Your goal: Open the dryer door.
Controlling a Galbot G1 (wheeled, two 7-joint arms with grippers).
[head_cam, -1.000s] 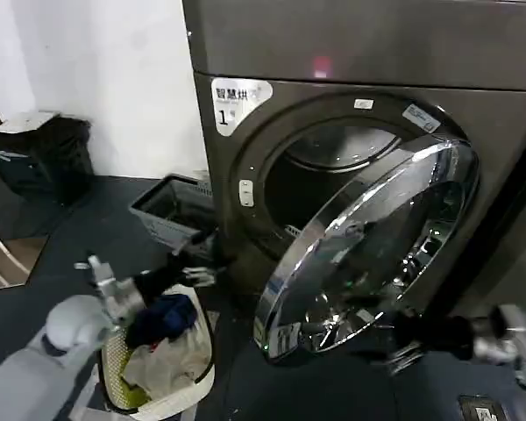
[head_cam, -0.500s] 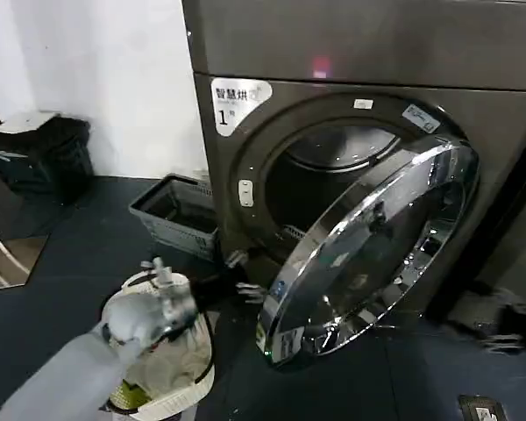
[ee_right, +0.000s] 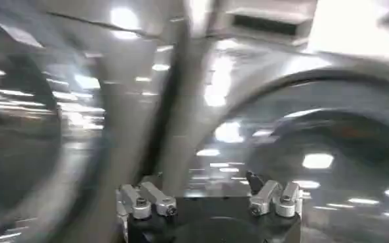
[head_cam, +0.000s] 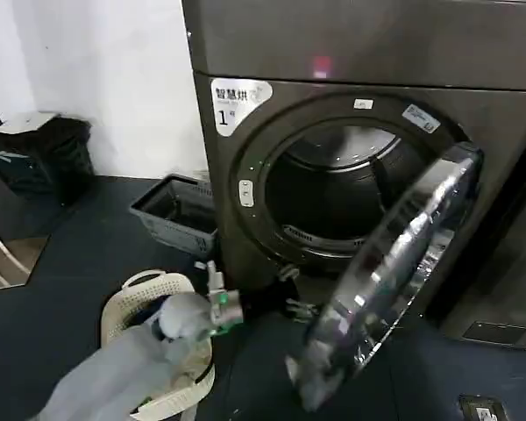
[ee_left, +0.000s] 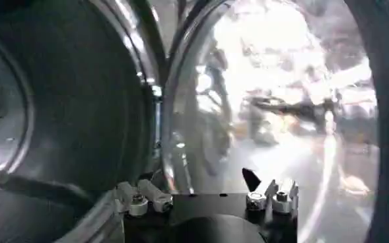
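Best done by pushing from the inner side of the dryer door (head_cam: 394,272), low and near the free edge, along the arc of the hinge on the right, slowly enough that the heavy chrome rim does not rebound. Door standing well ajar at the right front of the dryer (head_cam: 351,105), edge-on toward the camera, drum opening (head_cam: 337,189) fully exposed behind it. Left gripper (head_cam: 294,307) low at the foot of the opening, just left of the door's lower rim; contact with the rim impossible to tell. In the left wrist view, left gripper's fingers (ee_left: 138,198) spread wide, nothing between them. Right gripper (ee_right: 207,198) likewise spread apart and empty, facing the machine's blurred front.
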